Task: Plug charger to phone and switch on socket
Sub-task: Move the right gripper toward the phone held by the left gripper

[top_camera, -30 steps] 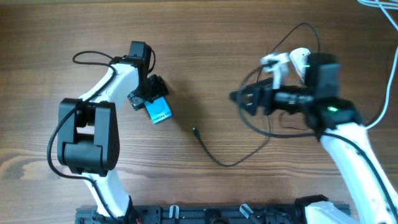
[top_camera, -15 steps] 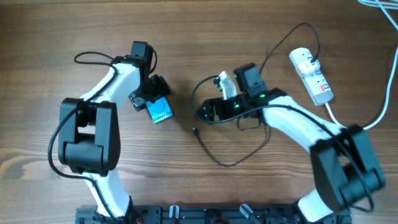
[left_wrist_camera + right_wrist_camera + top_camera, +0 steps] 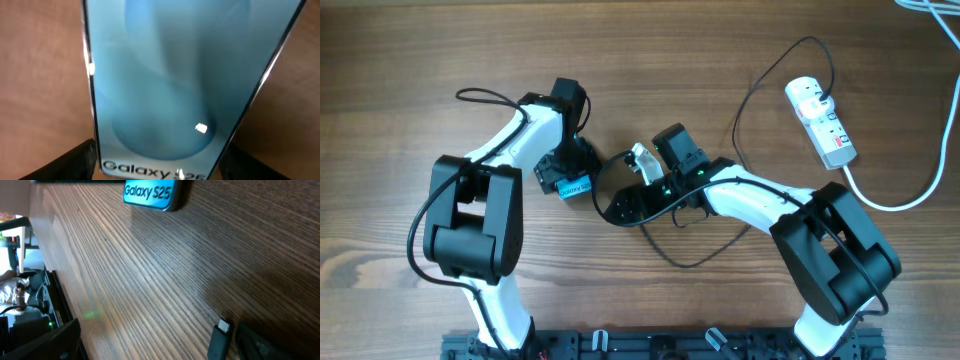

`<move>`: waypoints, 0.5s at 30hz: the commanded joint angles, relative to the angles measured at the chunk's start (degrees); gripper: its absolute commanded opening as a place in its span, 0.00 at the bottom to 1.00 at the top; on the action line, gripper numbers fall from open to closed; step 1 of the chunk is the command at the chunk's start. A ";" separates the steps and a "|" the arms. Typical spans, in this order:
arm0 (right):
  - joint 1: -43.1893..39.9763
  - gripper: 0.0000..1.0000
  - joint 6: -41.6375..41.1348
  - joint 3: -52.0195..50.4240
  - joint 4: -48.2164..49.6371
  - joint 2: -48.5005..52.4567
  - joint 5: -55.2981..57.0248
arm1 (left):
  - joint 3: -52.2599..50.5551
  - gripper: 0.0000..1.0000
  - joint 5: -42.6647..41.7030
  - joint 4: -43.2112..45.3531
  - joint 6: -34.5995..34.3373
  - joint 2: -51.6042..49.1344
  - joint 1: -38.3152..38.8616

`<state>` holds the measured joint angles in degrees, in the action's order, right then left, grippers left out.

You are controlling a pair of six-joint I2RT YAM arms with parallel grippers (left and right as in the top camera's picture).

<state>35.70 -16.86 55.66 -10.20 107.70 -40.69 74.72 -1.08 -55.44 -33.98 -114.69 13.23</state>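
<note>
one teal-blue phone [image 3: 165,75] in tight left fingers [image 3: 75,161], right fingers [image 3: 50,341] wide apart

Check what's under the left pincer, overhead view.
The phone: only its blue end with the lettering sticks out below the left pincer. The rest is covered from overhead; the wrist camera shows its screen between the fingers.

Bends the white-and-black left arm [image 3: 505,145] inward and clamps the left pincer [image 3: 569,179] on the flat teal-blue phone [image 3: 165,85]. Stretches the right arm [image 3: 755,195] leftward, with the right pincer [image 3: 620,207] low over the wooden surface [image 3: 150,280], fingers [image 3: 257,342] spread wide.
</note>
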 commanded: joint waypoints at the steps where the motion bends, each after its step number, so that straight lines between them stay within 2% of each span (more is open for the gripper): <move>1: 0.35 1.00 0.00 0.90 -0.13 0.83 -0.20 | -1.64 0.77 0.76 -4.28 -1.25 -2.32 0.07; 4: 0.35 1.00 0.20 0.90 -0.20 0.83 -0.11 | -1.64 0.85 0.76 -5.68 -1.22 -2.32 0.04; 6: 0.35 1.00 0.17 0.90 -0.70 0.83 1.33 | -1.64 1.00 0.85 -4.57 -1.18 -2.32 0.00; 10: 0.35 1.00 0.17 0.90 -0.96 0.83 2.36 | -1.64 1.00 1.53 -0.61 -0.96 -2.32 0.00; 15: 0.35 1.00 0.17 0.90 -0.96 0.83 2.62 | -1.64 1.00 7.39 5.14 -0.96 -2.32 0.00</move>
<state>35.73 -16.84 55.88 -10.83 107.70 -40.21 74.50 -1.41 -52.71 -34.59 -114.74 13.13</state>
